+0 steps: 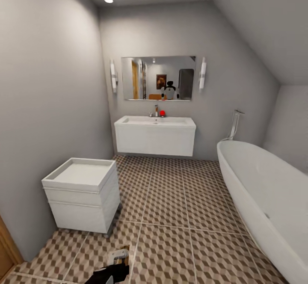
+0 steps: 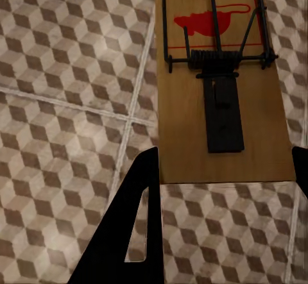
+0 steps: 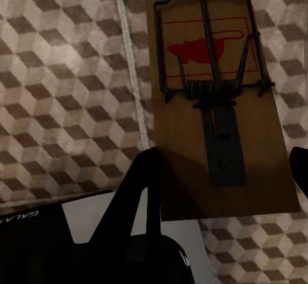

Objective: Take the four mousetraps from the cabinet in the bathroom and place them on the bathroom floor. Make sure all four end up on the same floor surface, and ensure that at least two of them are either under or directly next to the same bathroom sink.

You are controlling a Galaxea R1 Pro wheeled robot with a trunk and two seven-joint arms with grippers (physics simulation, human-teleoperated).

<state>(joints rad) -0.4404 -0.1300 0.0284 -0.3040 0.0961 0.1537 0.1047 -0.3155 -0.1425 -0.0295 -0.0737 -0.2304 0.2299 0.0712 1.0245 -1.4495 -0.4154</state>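
The left pincer (image 2: 224, 168) holds a mousetrap (image 2: 221, 85) by its near end, one black finger (image 2: 138, 220) against one long edge and the other finger at the opposite edge, so the tan board sits between them and reaches forward past the tips. The wire bar, coil spring and a red mouse print lie on the board's far half, a dark plate on the half nearer the pincer. Below it is the bathroom floor (image 2: 64, 104), its cube-pattern tiles crossed by pale grout lines.

The right pincer (image 3: 224, 168) grips a second mousetrap (image 3: 215, 98) the same way, fingers (image 3: 144, 188) closed on the two long edges at the near end, the red print and wire bar out beyond the tips. Just behind that pincer, under it, is a dark and white part of the robot's own body (image 3: 77, 239) with lettering.

From the head view, the left pincer (image 1: 113, 271) shows low at the front edge with a trap-sized board just ahead of it, close over the tiles (image 1: 179, 215). Well beyond the pincer, at the far wall, stands the sink (image 1: 155, 134) with its chrome tap (image 1: 155, 110) and a small red object (image 1: 162, 113) beside it, a mirror (image 1: 158, 78) above. A white boxy unit (image 1: 83, 194) stands ahead and off to the pincer's left; the white bathtub (image 1: 265, 198) runs along the opposite side.
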